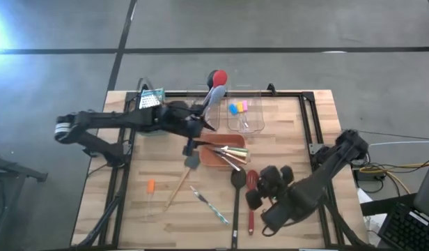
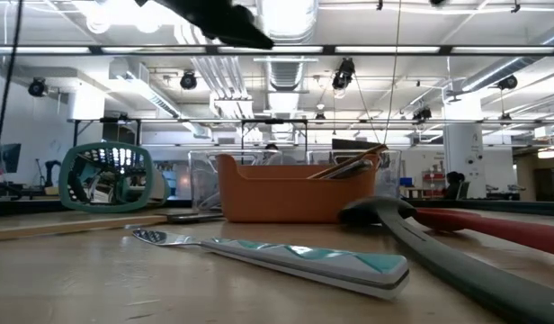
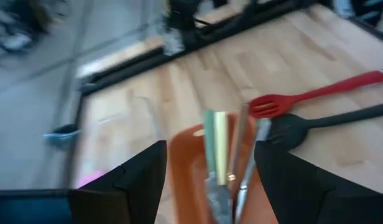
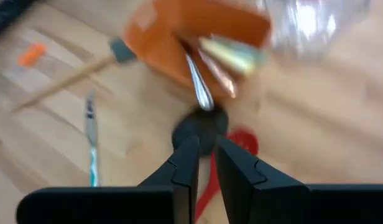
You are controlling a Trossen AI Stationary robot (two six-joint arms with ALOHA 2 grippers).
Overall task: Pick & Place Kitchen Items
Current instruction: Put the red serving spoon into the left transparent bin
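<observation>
An orange tray [image 1: 214, 155] at mid-table holds thin green-yellow-handled tools [image 1: 232, 152], which lean on its rim. A black spoon [image 1: 237, 188] and a red spatula [image 1: 251, 206] lie on the table near it. A wooden-handled spatula [image 1: 180, 180], a teal-white tool [image 1: 209, 206] and an orange piece [image 1: 151, 185] lie to the left. My left gripper [image 1: 200, 129] is open and empty above the tray's far left end [image 3: 185, 162]. My right gripper [image 1: 255, 185] is shut and hovers over the black spoon's bowl [image 4: 201, 127] and the red spatula's head [image 4: 244, 140].
A clear tub [image 1: 244, 111] at the far side holds yellow, blue and pink pieces. Grey, red and black utensils stand in a clear tub beside it. A metal grater with teal trim [image 1: 152, 99] sits at the far left. A black frame [image 1: 308, 118] edges the table.
</observation>
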